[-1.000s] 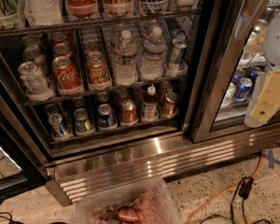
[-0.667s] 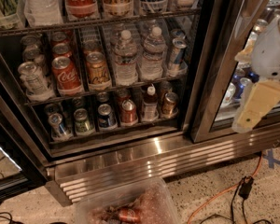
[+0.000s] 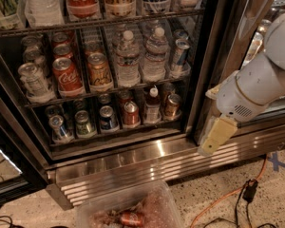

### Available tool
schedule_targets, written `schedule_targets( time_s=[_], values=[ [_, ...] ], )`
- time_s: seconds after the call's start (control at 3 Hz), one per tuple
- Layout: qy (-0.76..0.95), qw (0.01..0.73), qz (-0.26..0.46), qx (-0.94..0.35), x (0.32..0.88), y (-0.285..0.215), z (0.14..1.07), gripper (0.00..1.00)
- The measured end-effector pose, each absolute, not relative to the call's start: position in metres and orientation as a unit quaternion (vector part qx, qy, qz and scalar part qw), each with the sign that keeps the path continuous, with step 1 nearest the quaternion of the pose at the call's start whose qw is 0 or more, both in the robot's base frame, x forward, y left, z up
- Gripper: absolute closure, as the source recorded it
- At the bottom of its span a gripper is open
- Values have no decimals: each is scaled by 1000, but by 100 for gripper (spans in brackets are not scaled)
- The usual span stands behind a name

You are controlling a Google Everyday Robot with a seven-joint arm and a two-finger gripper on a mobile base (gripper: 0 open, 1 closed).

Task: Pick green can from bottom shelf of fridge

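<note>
We face the fridge (image 3: 133, 152), its steel base grille running along the speckled floor. The white arm (image 3: 263, 77) comes in from the right, outside the dark door post (image 3: 210, 56), and its gripper (image 3: 208, 147) hangs low in front of the grille, well apart from the cans; it is open. A clear plastic tub (image 3: 154, 204) sits on the floor just below the grille. Water bottles (image 3: 127, 58) and a Coca-Cola can (image 3: 66, 76) fill the rack above. On the bottom shelf (image 3: 115, 134), the green can (image 3: 84, 123) stands upright in the front row, second from the left, between a silver-blue can (image 3: 59, 128) and a dark blue can (image 3: 107, 118). A red can (image 3: 131, 114), a white-capped bottle (image 3: 153, 105) and a brown can (image 3: 172, 105) stand between it and the post.
</note>
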State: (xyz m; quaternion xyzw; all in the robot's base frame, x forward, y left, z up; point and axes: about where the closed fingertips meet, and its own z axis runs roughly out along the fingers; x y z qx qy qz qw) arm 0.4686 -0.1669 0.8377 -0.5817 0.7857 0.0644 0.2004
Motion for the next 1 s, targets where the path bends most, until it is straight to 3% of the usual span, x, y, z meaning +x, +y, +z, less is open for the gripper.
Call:
schedule_targets(
  time_s=[0.67,1.0],
  values=[
    [784,208,72,-581,470,-161,832,0],
    [770,224,113,-587,477,-132,792,0]
  ],
)
